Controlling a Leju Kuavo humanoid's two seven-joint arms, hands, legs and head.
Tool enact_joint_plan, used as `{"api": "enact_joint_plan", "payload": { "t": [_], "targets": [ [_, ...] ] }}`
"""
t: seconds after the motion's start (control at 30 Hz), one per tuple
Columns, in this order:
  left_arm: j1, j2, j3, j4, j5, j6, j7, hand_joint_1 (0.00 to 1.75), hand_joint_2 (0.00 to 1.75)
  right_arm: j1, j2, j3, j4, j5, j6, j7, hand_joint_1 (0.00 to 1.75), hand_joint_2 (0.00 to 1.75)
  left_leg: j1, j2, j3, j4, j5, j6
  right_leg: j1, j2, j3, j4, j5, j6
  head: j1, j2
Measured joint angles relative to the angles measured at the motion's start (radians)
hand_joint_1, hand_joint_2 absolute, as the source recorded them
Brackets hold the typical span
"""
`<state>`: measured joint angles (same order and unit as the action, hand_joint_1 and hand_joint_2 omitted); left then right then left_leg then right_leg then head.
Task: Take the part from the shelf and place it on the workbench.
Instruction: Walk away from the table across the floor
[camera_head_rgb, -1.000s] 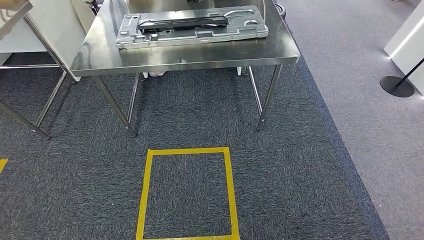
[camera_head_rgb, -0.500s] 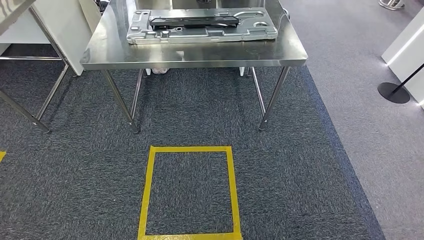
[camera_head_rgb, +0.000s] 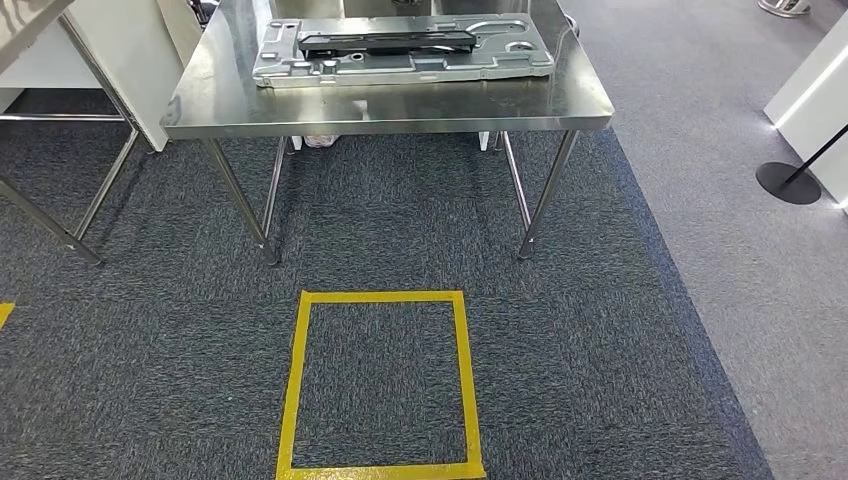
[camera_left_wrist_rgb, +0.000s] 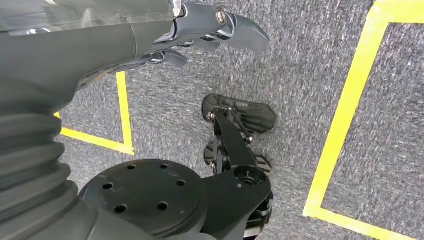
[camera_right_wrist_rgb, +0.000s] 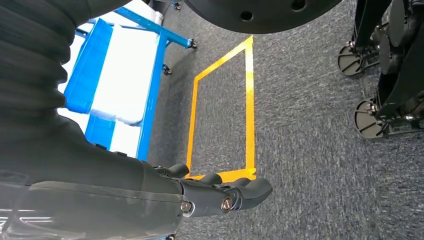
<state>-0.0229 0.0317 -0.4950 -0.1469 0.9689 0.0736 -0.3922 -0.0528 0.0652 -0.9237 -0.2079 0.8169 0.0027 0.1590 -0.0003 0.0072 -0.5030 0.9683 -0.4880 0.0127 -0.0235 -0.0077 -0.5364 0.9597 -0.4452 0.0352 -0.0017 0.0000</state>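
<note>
Nearest thing in the head view is a yellow tape square (camera_head_rgb: 380, 385) on the dark grey carpet (camera_head_rgb: 150, 380), sitting around 6 o'clock. Both arms hang low by the floor: the left hand (camera_left_wrist_rgb: 210, 35) holds nothing, fingers loosely stretched out over the carpet, and the right hand (camera_right_wrist_rgb: 220, 192) is also holding nothing, fingers fairly straight and close together, hanging above a corner of another yellow tape outline (camera_right_wrist_rgb: 222, 107). In the right wrist view there's a blue-framed cart (camera_right_wrist_rgb: 120, 80) with white panels beside that outline. Further up at 12 o'clock stands the stainless steel workbench (camera_head_rgb: 390, 105), and the part (camera_head_rgb: 400, 48), a flat grey stamped metal panel with a black piece on top, lies flat on its far half. A black stanchion base (camera_head_rgb: 788, 183) sits out at 2 o'clock on the lighter carpet. No readable writing or labels anywhere that I can make out.
</note>
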Motion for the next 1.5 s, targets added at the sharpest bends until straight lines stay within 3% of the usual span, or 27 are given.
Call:
{"api": "enact_joint_plan", "payload": {
  "t": [0.07, 0.1, 0.13, 0.2, 0.23, 0.37, 0.4, 0.5, 0.53, 1.5],
  "targets": [
    [0.000, 0.000, -0.001, 0.000, 0.000, 0.000, -0.001, 0.00, 1.75, 0.000, 0.000, -0.002, 0.000, 0.000, 0.000, -0.005, 0.00, 1.31, 0.000, 0.000, -0.001, 0.000, 0.001, -0.001, 0.000, 0.000, -0.001, 0.002, 0.000, 0.000, 0.000, 0.000],
    [0.000, 0.000, -0.002, 0.000, 0.000, 0.000, -0.002, 0.00, 1.75, 0.000, 0.000, -0.004, 0.000, 0.000, 0.001, -0.008, 0.00, 0.87, 0.000, 0.000, -0.001, 0.000, 0.001, -0.002, 0.000, 0.000, -0.002, 0.002, 0.000, 0.000, 0.000, 0.000],
    [0.000, 0.000, -0.004, 0.000, 0.000, 0.000, -0.002, 0.00, 1.75, 0.000, 0.000, -0.006, 0.000, 0.000, 0.001, -0.011, 0.00, 0.87, 0.000, 0.000, -0.001, 0.000, 0.001, -0.002, 0.000, 0.000, -0.003, 0.003, 0.000, 0.000, 0.000, 0.000],
    [0.000, 0.000, -0.006, 0.000, 0.002, 0.000, 0.001, 0.00, 1.75, 0.000, 0.000, -0.008, 0.000, 0.000, 0.001, -0.016, 0.00, 0.00, 0.000, 0.000, -0.002, 0.000, 0.002, -0.003, 0.000, 0.000, -0.004, 0.004, 0.000, 0.000, 0.000, 0.000],
    [0.000, 0.000, -0.007, 0.000, 0.003, -0.001, 0.004, 0.00, 1.75, 0.000, 0.000, -0.008, 0.000, 0.000, 0.001, -0.018, 0.00, 0.00, 0.000, 0.000, -0.002, 0.000, 0.002, -0.003, 0.000, 0.000, -0.004, 0.004, 0.000, 0.000, 0.000, 0.000],
    [0.000, 0.000, -0.008, 0.000, 0.006, -0.002, 0.016, 0.00, 1.75, 0.000, 0.000, -0.011, 0.000, 0.000, 0.001, -0.022, 0.00, 1.75, 0.000, 0.000, -0.002, 0.000, 0.003, -0.004, 0.000, 0.000, -0.005, 0.006, 0.000, 0.000, 0.000, 0.000],
    [0.000, 0.000, -0.008, 0.000, 0.004, -0.002, 0.019, 0.00, 1.75, 0.000, 0.000, -0.010, 0.000, -0.001, 0.000, -0.023, 0.00, 1.31, 0.000, 0.000, -0.002, 0.000, 0.003, -0.004, 0.000, 0.000, -0.005, 0.006, 0.000, 0.000, 0.000, 0.000],
    [0.004, -0.001, 0.003, -0.001, -0.025, -0.003, 0.037, 0.00, 0.44, 0.006, -0.002, 0.018, -0.003, -0.025, -0.001, -0.025, 0.00, 0.00, 0.000, 0.000, -0.002, 0.000, 0.003, -0.004, 0.000, 0.000, -0.005, 0.006, 0.000, 0.000, 0.000, 0.000],
    [0.006, -0.001, 0.009, -0.002, -0.043, -0.003, 0.044, 0.00, 0.00, 0.009, -0.002, 0.033, -0.004, -0.040, -0.001, -0.027, 0.00, 0.00, 0.000, 0.000, -0.002, 0.000, 0.003, -0.004, 0.000, 0.000, -0.005, 0.006, 0.000, 0.000, 0.000, 0.000],
    [0.110, -0.016, 0.317, -0.145, -0.673, -0.047, 0.279, 0.00, 0.00, 0.126, -0.038, 0.607, -0.110, -0.567, -0.002, -0.112, 0.00, 0.00, 0.000, 0.000, -0.003, 0.000, 0.003, -0.004, 0.000, 0.000, -0.006, 0.006, 0.000, 0.000, 0.000, 0.000]
  ]
}}
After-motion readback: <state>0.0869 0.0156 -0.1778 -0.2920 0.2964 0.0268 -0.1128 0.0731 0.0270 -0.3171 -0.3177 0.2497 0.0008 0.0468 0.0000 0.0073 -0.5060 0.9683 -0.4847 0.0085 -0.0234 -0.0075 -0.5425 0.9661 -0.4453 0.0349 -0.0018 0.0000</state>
